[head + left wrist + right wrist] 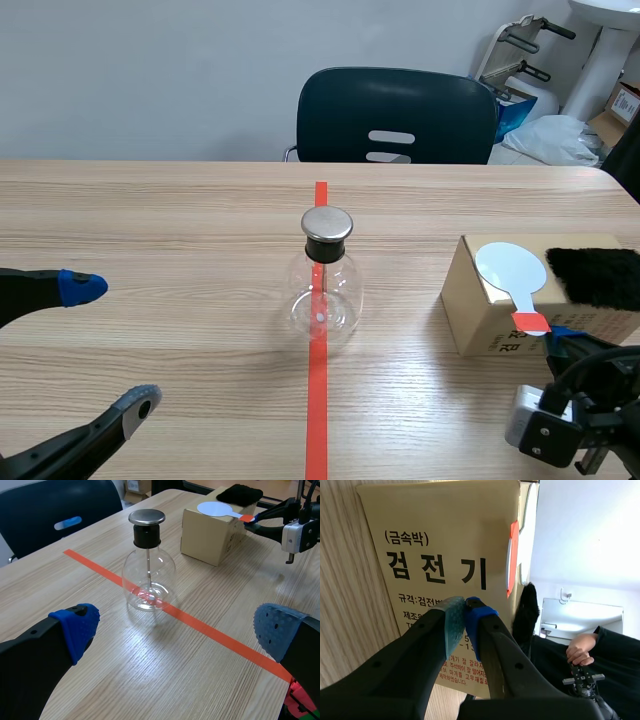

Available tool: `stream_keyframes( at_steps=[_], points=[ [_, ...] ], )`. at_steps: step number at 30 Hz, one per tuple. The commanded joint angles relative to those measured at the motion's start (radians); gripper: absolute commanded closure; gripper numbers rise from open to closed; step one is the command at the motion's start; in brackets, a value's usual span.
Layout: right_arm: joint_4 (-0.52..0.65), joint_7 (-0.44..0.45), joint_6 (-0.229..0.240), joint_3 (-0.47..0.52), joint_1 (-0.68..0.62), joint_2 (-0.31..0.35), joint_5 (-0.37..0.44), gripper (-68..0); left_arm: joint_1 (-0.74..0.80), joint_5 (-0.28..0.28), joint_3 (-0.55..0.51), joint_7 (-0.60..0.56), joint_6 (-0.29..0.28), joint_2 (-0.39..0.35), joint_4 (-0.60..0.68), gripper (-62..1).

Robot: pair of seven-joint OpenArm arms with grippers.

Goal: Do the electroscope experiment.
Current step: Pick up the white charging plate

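Left hand spread wide, low over the desk; right hand pressed together, empty.
The glass electroscope stands upright on the red tape line, ahead of the left hand and well apart from it. The right hand points at the cardboard box, just short of the orange handle of the white paddle lying on top; black fur lies beside the paddle.

Cardboard box: its right end runs off the scene view's edge; in the right wrist view the right gripper covers the lower lines of print.
Black fur pad: cut by that same edge.
Electroscope: what hangs at the rod's foot is too small to tell.
White paddle: whether the right gripper touches its red handle cannot be told.
Person: only a hand and a dark sleeve show.
Chair: legs hidden behind the table.
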Motion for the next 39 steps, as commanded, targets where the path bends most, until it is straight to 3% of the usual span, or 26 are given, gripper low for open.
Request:
stream_keyframes(
  at_steps=[1,39],
  points=[
    [0.006,-0.002,-0.014,0.015,0.009,0.009,0.008,-2.0,-0.008,-0.011,0.000,-0.014,0.002,0.007,0.013,-62.3],
    [0.006,0.041,-0.015,0.015,0.003,0.010,0.003,-2.0,-0.008,-0.011,0.000,-0.014,0.002,0.007,0.013,-62.3]
  ],
)
